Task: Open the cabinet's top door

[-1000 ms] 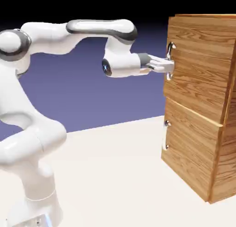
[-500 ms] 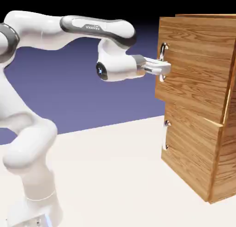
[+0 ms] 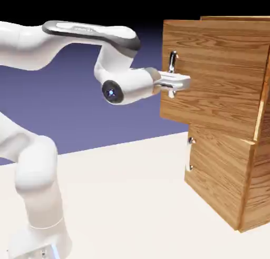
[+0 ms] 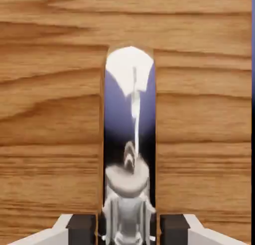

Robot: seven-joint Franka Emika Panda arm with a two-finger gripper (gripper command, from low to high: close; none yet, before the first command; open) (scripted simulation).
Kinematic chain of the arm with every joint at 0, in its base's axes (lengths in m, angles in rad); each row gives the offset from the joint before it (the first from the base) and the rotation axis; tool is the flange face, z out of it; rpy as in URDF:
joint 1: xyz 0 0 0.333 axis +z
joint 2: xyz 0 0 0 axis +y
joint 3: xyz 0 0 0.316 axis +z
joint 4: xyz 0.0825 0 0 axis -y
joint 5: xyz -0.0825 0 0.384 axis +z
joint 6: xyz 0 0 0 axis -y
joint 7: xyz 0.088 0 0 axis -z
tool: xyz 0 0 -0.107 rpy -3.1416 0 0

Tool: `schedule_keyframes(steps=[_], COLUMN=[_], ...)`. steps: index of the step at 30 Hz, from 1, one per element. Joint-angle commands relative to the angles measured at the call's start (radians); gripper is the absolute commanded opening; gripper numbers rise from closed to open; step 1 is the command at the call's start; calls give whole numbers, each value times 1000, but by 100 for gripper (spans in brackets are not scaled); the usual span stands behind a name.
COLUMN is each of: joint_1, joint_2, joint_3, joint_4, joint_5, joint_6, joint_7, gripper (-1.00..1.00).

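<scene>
The cabinet (image 3: 232,163) of orange-brown wood stands at the exterior view's right. Its top door (image 3: 216,68) has swung out toward the left, its free edge well clear of the cabinet body. My gripper (image 3: 173,83) is shut on the top door's silver handle (image 3: 172,63), gripping its lower part. In the hand view the handle (image 4: 129,134) runs up the middle as a shiny bar between my two fingertips (image 4: 82,229), with the door's wood (image 4: 50,114) filling the frame behind it.
The lower door (image 3: 216,173) is closed flush, with its short silver handle (image 3: 190,153) on its left edge. The white tabletop (image 3: 121,200) spreads in front of the cabinet, and my arm's base (image 3: 37,221) stands at lower left.
The gripper has pulled leftward with the handle in it, and the top door has swung further out from the cabinet. The arm's upper links have folded back toward the left.
</scene>
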Motion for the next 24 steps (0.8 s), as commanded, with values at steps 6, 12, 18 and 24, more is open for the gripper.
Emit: schedule_keyframes(steps=[6,12,18,24], joint_1=[0,-22,-16,36], joint_2=[-63,-59,24,161], joint_3=[-169,-364,-555,-738], joint_4=[-60,-50,36,181], joint_5=[-256,-507,-704,-842], joint_6=[-203,-457,-718,-979], joint_7=[103,156,161,136], gripper=[-100,-100,-100,-100])
